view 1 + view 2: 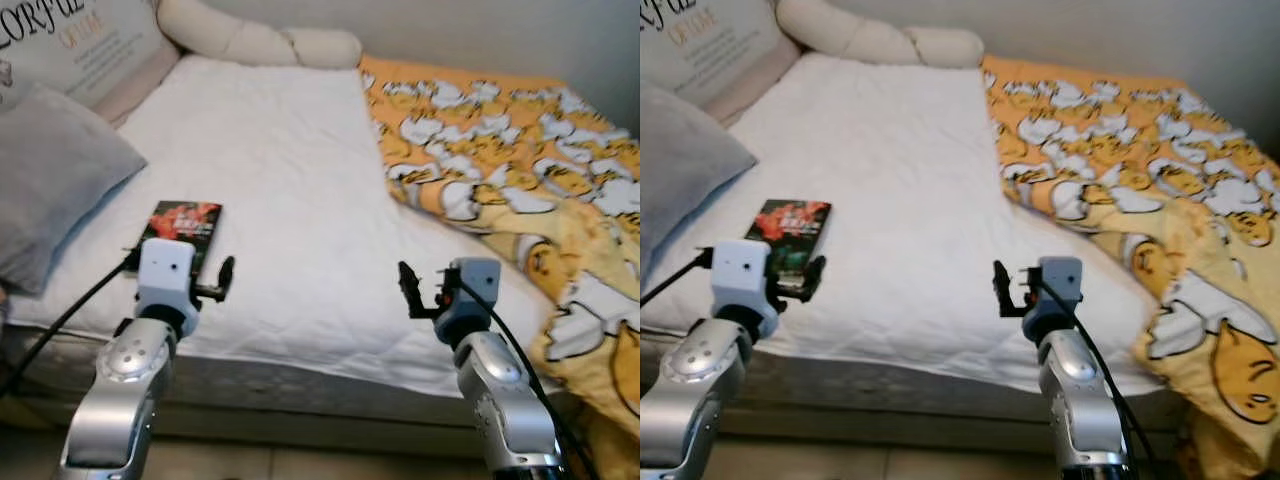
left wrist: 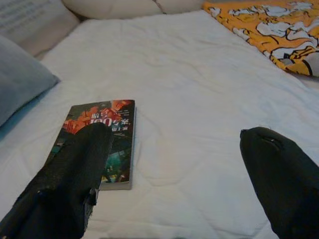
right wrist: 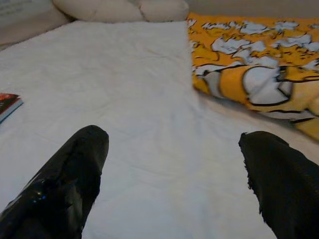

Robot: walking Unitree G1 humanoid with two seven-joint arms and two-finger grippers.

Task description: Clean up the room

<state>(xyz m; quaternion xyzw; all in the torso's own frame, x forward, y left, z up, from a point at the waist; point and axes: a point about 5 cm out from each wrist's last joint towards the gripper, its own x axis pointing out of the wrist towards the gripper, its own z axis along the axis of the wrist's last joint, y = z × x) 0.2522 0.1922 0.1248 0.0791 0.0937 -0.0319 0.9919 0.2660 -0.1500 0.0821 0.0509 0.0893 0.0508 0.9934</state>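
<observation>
White bedding is covering most of the bed (image 1: 290, 180), with a yellow patterned blanket (image 1: 500, 150) bunched along its far right side and a grey pillow (image 1: 50, 170) lying at the left edge. Both arms are reaching over the near edge of the mattress.

Judging from the scene, the robot is lining up on the book (image 1: 180, 228), the one loose item lying on the sheet, so the step in hand looks like the approach before a pick. The left claw (image 1: 222, 280) is hovering just short of the book, which is lying flat directly ahead of it and slightly to its left side; in the left wrist view the book (image 2: 97, 144) is sitting partly behind one finger (image 2: 75, 179), with the other finger well off to the side over bare sheet. That claw is spread wide, gripping nothing and touching nothing that can be made out.

The right claw (image 1: 410, 290) is hanging over plain sheet, far to the right of the book, with the blanket lying beyond it and to its right. Its fingers (image 3: 65, 184) are also parted widely and are carrying nothing.

The next move probably calls for the left claw to be shifting a little leftward and forward so the book falls between its fingers, then dropping to the sheet. Since the book is thin and flat on soft bedding, getting a finger under an edge may be awkward.
</observation>
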